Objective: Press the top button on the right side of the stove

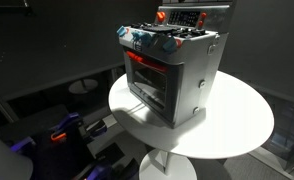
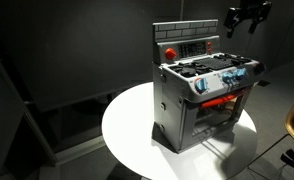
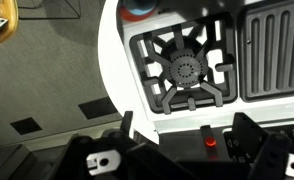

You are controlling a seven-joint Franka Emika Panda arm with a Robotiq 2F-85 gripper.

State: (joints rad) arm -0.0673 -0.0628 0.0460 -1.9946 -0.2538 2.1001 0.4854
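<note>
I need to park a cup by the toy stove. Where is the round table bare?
The table is bare in wide patches off both side walls of the stove, out to the rim. In front of the door only a narrow strip remains. Over the stovetop it is crowded: the gripper hangs there.

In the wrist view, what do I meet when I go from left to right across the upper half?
Dark floor → white table → black burner grate → ribbed grey plate.
</note>
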